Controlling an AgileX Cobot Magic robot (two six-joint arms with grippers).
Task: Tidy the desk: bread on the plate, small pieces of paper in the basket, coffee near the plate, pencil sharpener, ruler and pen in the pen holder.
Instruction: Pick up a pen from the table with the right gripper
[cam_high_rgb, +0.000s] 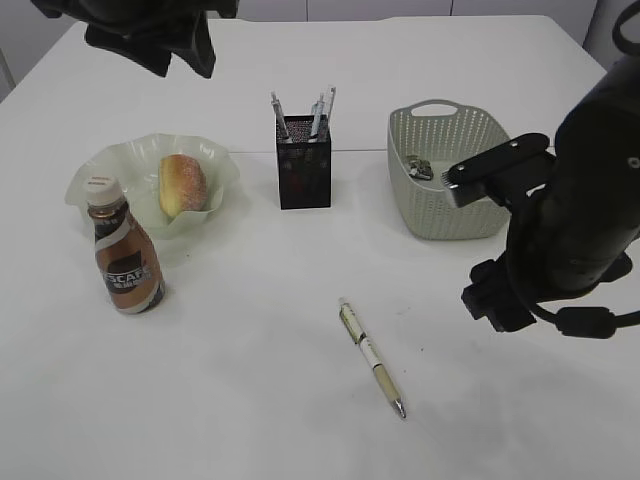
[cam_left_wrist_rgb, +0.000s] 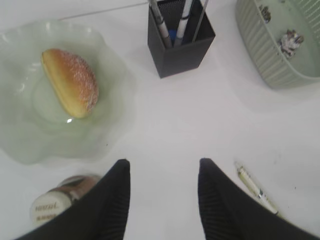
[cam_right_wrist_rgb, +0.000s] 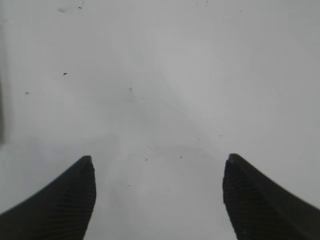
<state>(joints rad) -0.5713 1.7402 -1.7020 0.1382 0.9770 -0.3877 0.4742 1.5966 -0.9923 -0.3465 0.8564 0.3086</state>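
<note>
From my station, L to R: left gripper (cam_left_wrist_rgb: 162, 200) hangs above the desk (cam_high_rgb: 250, 380), jaws roughly half open, holding nothing, touching nothing. Below it I count 1 coffee bottle (cam_high_rgb: 124, 255) standing upright just beside the plate (cam_high_rgb: 95, 175), and 1 bread (cam_high_rgb: 181, 185) lying on that plate. Mid desk, 1 black pen holder (cam_high_rgb: 303, 165) w/ approx 3 pens or similar sticking out; can't tell which items exactly. In front of it, 1 pen (cam_high_rgb: 371, 355) lies loose on the desk, well apart from the holder. Then 1 basket (cam_high_rgb: 445, 215) w/ 2 small paper bits (cam_left_wrist_rgb: 291, 40) inside. Right gripper (cam_right_wrist_rgb: 157, 195) spread wide, empty, over bare desk.
</note>
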